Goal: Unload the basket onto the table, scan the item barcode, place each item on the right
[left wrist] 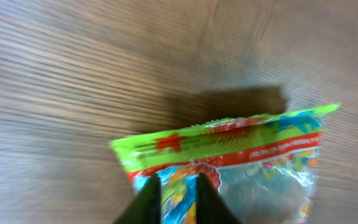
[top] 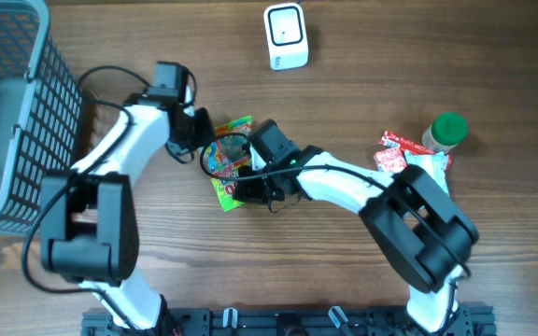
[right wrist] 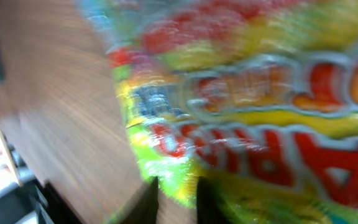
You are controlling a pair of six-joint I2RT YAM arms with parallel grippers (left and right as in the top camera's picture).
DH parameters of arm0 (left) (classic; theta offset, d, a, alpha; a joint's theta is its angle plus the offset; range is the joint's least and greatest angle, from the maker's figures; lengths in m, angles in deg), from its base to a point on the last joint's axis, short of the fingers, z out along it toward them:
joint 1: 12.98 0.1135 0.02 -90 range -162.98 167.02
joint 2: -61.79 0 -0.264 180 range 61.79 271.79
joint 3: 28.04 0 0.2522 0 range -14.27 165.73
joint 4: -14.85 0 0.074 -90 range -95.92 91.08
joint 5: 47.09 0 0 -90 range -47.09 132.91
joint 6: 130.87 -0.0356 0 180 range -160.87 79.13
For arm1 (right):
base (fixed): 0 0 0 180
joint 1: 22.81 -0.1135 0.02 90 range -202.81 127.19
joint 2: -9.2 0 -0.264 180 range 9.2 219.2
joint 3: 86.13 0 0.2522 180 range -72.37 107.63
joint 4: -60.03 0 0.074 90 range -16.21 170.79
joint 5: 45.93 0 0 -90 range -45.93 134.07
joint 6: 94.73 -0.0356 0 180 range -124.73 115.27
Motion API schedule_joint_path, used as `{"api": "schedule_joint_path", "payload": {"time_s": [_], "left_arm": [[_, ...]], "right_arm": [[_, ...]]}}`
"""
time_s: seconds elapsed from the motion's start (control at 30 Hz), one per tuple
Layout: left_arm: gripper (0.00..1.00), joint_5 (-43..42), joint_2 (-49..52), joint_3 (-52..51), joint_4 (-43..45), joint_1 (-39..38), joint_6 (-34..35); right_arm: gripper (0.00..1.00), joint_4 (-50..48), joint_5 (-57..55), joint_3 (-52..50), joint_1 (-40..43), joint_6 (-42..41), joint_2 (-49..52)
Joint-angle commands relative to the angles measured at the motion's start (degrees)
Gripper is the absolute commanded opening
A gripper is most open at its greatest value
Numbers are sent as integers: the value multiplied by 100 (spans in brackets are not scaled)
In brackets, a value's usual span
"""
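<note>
Two narrowly parted grips, left end effector [left wrist: 178,180] and right end effector [right wrist: 176,183], straddle the candy bag [left wrist: 247,155]; hold uncertain, so it may drop short of the 12 o'clock scanner [top: 286,35].

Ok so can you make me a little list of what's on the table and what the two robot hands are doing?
item: colourful candy bag, between the two grippers
left gripper: fingers astride the bag's edge, grip unclear
right gripper: fingers at the bag too, grip unclear
scanner: white, far side, apart from the bag
basket: grey, left side
also: green-capped bottle, red packet, right side
</note>
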Motion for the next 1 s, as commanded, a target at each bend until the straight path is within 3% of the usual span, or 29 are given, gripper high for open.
{"api": "schedule_joint_path", "payload": {"time_s": [0.0, 0.17, 0.33, 0.4, 0.47, 0.7, 0.97], "left_arm": [[20, 33, -553, 236, -315, 208, 2], [13, 35, -446, 131, -656, 234, 2], [12, 35, -101, -337, -22, 116, 2], [12, 37, 90, -411, 138, 81, 2], [12, 35, 260, -411, 243, 70, 4], [12, 31, 647, -411, 431, -136, -20], [14, 33, 673, -411, 529, -940, -363]], "right_arm": [[37, -74, 68, 98, 63, 868, -715], [47, -87, 326, 98, 496, 1283, -1034], [51, 68, 763, 96, 1266, 1888, -999], [65, 55, 756, 96, 1469, 2177, -997], [71, -15, 734, 96, 1572, 2326, -973], [72, -247, 734, 92, 1657, 2557, -625], [72, -256, 780, 90, 1982, 2404, -57]]}}
